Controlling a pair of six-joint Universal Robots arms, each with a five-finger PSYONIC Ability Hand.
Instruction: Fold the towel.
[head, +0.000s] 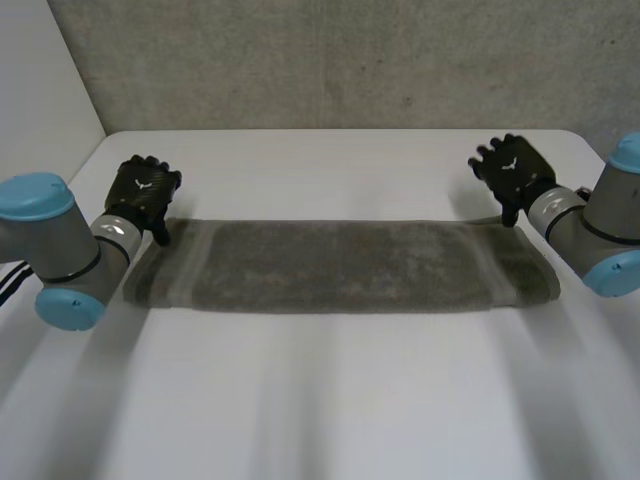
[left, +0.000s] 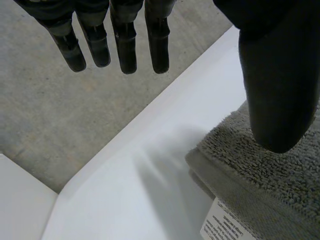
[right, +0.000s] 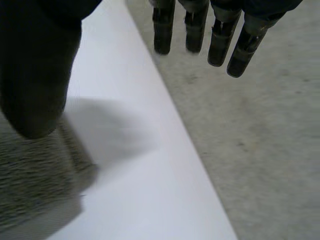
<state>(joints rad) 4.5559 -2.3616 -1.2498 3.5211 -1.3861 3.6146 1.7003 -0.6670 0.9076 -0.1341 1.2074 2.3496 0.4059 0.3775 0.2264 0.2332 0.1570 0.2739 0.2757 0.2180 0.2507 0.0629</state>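
A grey towel (head: 340, 265) lies folded into a long strip across the white table (head: 330, 400). My left hand (head: 143, 190) hovers at the strip's far left corner. In the left wrist view its fingers (left: 125, 45) stretch straight out past the towel (left: 270, 185), the thumb stands over the corner, and nothing is held. My right hand (head: 513, 170) is at the far right corner. In the right wrist view its fingers (right: 215, 35) are also straight, with the thumb above the towel (right: 30, 175) and no cloth gripped.
A white care label (left: 225, 225) sticks out from the towel's left end. The table's far edge (head: 330, 131) meets a grey concrete wall (head: 350, 60) just behind both hands. Bare table lies in front of the towel.
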